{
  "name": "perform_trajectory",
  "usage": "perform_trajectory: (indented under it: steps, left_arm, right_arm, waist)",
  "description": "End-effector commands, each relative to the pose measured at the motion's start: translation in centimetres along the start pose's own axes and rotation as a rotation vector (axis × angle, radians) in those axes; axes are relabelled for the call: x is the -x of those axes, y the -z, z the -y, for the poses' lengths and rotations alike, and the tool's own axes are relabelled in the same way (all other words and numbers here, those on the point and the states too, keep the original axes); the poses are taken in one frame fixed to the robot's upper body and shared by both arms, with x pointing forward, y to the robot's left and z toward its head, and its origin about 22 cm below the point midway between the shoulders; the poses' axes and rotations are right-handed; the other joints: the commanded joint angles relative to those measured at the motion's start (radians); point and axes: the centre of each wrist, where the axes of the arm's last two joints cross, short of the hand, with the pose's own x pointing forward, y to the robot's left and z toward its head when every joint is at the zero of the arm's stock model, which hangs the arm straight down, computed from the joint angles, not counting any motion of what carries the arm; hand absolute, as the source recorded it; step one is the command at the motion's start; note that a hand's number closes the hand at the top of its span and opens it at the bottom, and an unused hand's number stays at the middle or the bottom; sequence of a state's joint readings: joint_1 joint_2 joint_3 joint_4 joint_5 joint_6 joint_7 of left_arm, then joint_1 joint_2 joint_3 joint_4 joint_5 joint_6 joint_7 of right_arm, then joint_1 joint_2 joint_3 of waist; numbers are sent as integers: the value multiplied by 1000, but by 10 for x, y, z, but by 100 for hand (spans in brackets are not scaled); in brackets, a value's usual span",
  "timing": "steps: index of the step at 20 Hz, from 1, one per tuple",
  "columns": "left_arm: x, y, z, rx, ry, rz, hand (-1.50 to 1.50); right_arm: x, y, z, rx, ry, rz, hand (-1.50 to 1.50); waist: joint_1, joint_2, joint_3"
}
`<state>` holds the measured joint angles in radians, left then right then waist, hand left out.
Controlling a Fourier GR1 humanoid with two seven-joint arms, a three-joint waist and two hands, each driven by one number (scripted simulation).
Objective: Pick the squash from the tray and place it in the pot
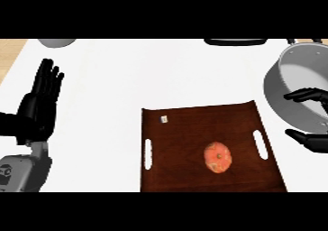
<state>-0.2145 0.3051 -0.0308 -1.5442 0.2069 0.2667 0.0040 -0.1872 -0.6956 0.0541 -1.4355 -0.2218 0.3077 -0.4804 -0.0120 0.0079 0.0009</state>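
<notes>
- On the dark brown tray [193, 131], right-of-centre, lies the squash [218, 156]: orange, oval, resting flat on the tray's surface w/ nothing touching it.
- Squash's long axis runs roughly near-to-far in the head view, top end tipped a little to the left; a small pale spot shows on its upper face. Which end is the stem end: can't tell.
- Right hand [314, 140] is at the view's right edge, well apart from the squash, beyond the tray's right handle slot. Squash sits to the hand's left and slightly nearer the robot.
- Right hand's fingers and thumb are curved w/ a gap between them, holding nothing; they overlap the near wall of the pot [293, 76], but contact can't be judged.
- Pot is grey metal, up by the right edge, just beside the tray's far right corner; nothing seen inside.
- Left hand [39, 106] rests at the view's left, fingers straight and pointing up, relaxed, far from tray and squash.
- Small pale tag [163, 119] lies near the tray's far left corner.
- Tray sits on a white counter [127, 76].
</notes>
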Motion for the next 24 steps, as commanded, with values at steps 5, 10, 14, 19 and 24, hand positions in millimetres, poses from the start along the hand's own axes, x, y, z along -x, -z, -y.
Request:
perform_trajectory:
  steps: [5, 10, 14, 19, 24]
  left_arm:
    - [-9, 3, -3, 54, -51, 25, 0]
    - [-15, 14, 23, 64, -53, 14, 0]
    - [-9, 16, 4, 60, -53, 11, 0]
    - [-1, 15, 0, 36, -54, 0, 0]
    - [-11, 5, 14, 50, -45, 23, 0]
  right_arm:
    - [35, -57, 11, -146, -205, 172, -150]
    - [23, -48, 15, -283, -374, 59, -150]
    - [-6, -25, -5, -423, -505, -18, -150]
    - [-31, -16, -41, -462, -524, -69, -150]
    - [-15, -7, -83, -511, -554, -178, -150]
  waist:
    - [12, -7, 0]
    - [7, -8, -1]
    - [1, -11, -3]
    - [1, -10, -2]
    - [15, -8, -1]
